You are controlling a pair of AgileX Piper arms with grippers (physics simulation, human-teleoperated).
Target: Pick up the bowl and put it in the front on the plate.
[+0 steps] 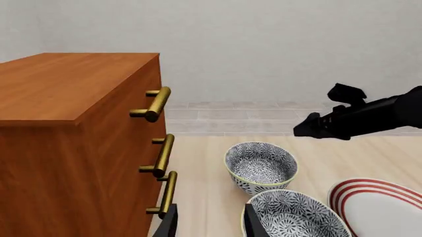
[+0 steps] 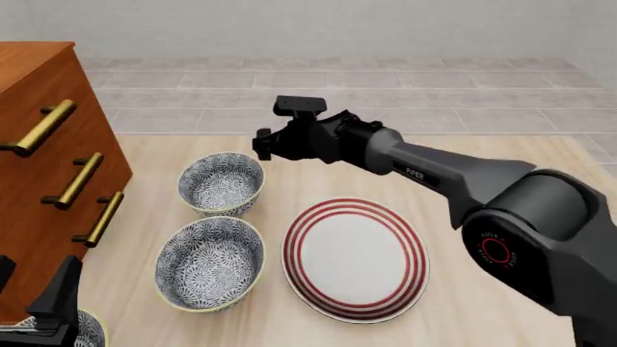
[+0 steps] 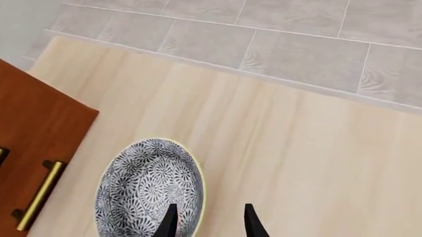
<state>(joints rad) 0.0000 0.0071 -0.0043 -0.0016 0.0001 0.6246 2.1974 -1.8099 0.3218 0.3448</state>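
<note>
Two patterned bowls stand left of the plate [image 2: 355, 258]: a far bowl [image 2: 221, 182] and a near bowl [image 2: 210, 262]. The edge of a third bowl [image 2: 89, 331] peeks in at the bottom left. My right gripper [image 2: 263, 144] hovers open above the far bowl's right rim. In the right wrist view one finger [image 3: 169, 222] lies over that bowl [image 3: 148, 187] and the gripper [image 3: 209, 223] holds nothing. My left gripper [image 1: 211, 224] is open and empty, low by the dresser, with the near bowl [image 1: 297, 215], far bowl [image 1: 260, 165] and plate [image 1: 379, 207] ahead of it.
A wooden dresser [image 2: 43, 144] with brass handles [image 1: 158, 103] stands along the table's left side, close to the bowls. The right arm [image 2: 453, 177] stretches across the table behind the plate. Grey tiled floor lies past the table's far edge.
</note>
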